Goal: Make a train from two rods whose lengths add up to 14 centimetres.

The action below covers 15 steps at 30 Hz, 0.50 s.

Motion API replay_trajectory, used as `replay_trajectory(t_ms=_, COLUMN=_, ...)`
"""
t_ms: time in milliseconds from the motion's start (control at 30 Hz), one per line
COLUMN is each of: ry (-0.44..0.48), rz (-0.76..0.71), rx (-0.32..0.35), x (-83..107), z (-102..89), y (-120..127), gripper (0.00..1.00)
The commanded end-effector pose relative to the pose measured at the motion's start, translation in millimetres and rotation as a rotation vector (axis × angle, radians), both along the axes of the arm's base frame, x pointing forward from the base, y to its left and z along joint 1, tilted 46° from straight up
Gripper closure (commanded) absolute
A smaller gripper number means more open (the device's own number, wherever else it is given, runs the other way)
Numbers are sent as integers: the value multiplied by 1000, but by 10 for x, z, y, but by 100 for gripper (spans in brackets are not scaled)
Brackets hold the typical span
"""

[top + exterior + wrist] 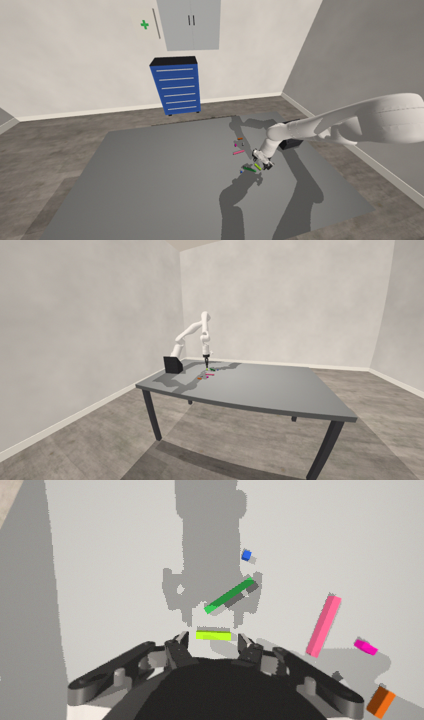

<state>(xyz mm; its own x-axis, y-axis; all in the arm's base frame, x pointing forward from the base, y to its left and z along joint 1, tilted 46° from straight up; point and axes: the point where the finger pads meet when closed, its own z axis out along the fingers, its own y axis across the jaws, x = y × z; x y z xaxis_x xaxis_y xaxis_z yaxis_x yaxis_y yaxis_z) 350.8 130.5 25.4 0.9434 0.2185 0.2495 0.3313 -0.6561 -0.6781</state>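
The lime rod [213, 635] lies between the parted gripper [214, 652] fingertips (ungripped).

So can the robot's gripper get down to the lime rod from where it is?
Probably yes. The gripper hangs open right above the lime rod, which lies flat between its fingers. The green rod lies apart from it, so nothing seems to block the way.

High top, far exterior (close wrist)
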Motion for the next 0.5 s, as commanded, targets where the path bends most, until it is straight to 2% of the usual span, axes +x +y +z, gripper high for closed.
replay_trajectory(t_ms=0, ry=3, rz=5, rx=1, x=-28, z=-35, y=37, gripper=30)
replay_trajectory(t_ms=467, ry=0, rz=5, rx=0, x=-18, z=-43, y=54, gripper=30)
